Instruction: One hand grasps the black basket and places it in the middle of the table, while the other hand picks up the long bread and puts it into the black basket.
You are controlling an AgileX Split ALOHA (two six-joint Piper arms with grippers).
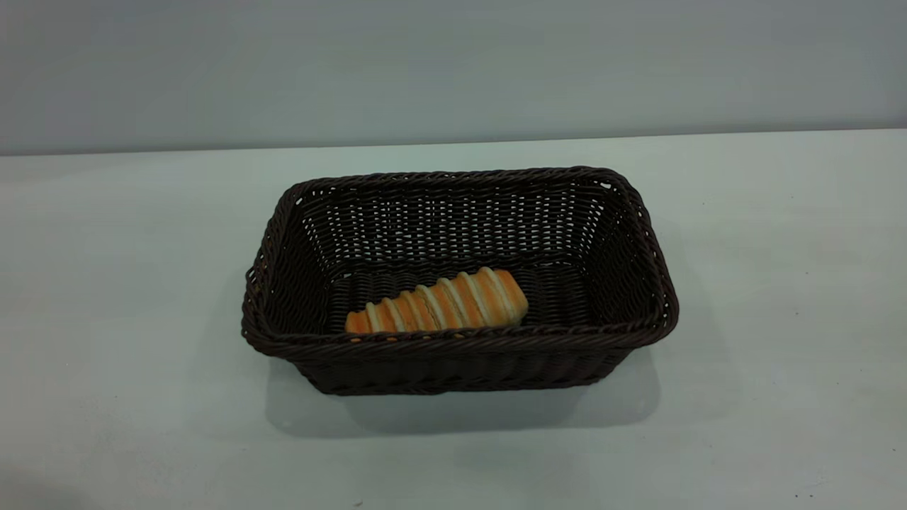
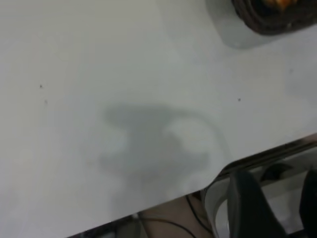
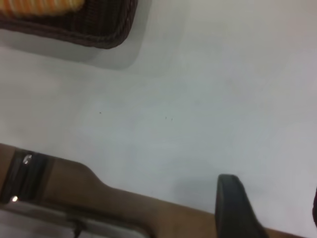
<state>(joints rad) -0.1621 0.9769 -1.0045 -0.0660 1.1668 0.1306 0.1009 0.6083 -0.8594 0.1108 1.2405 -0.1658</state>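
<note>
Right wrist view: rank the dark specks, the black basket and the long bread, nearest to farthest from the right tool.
From the right tool, open at the table edge:
1. dark specks, on bare tabletop.
2. black basket, its corner beyond them.
3. long bread, inside the basket.
The left tool is moving at the table edge too.
</note>
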